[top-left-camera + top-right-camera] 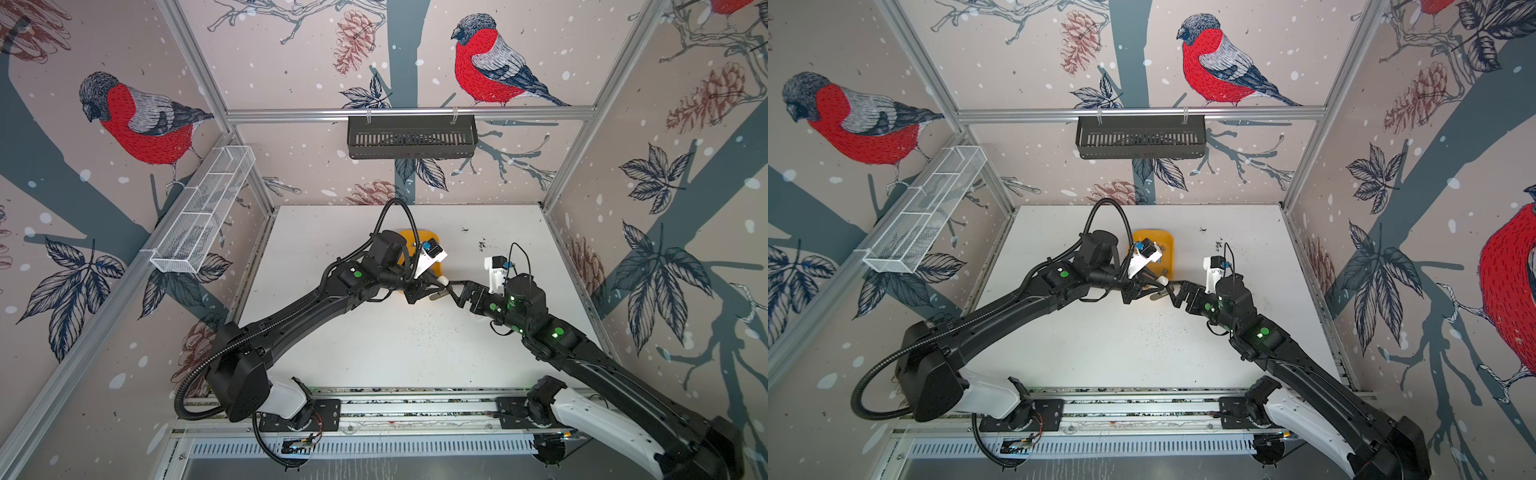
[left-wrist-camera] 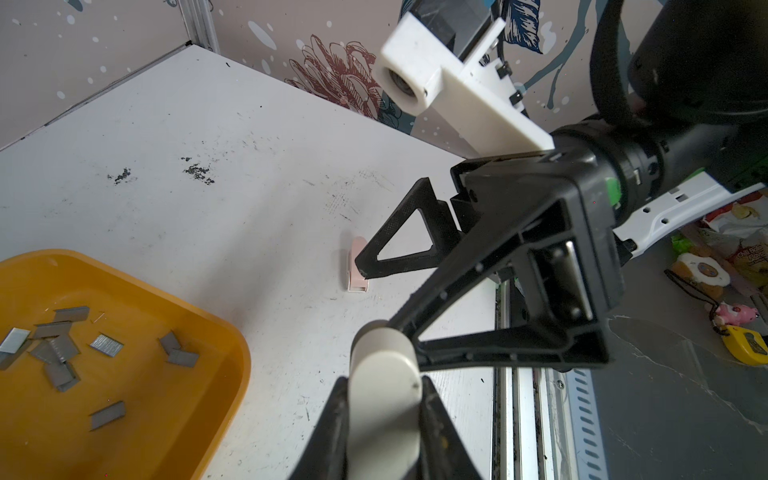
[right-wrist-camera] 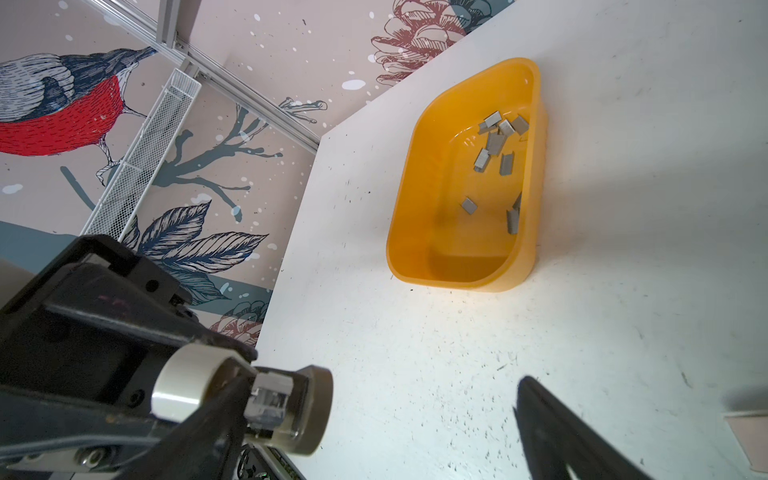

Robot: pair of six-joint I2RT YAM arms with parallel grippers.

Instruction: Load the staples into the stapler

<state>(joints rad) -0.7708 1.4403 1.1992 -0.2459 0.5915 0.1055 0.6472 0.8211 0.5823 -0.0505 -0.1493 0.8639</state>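
The staples lie loose in a yellow tray at the far middle of the white counter. Just nearer, the left hand is clamped on a cream stapler. The right hand gapes wide and empty, one fingertip right at the stapler.

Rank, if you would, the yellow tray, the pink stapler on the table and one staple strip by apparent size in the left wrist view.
1. yellow tray, by far.
2. pink stapler, partly hidden.
3. staple strip, only slightly smaller-looking; it lies nearer the camera, so these two are unsure.
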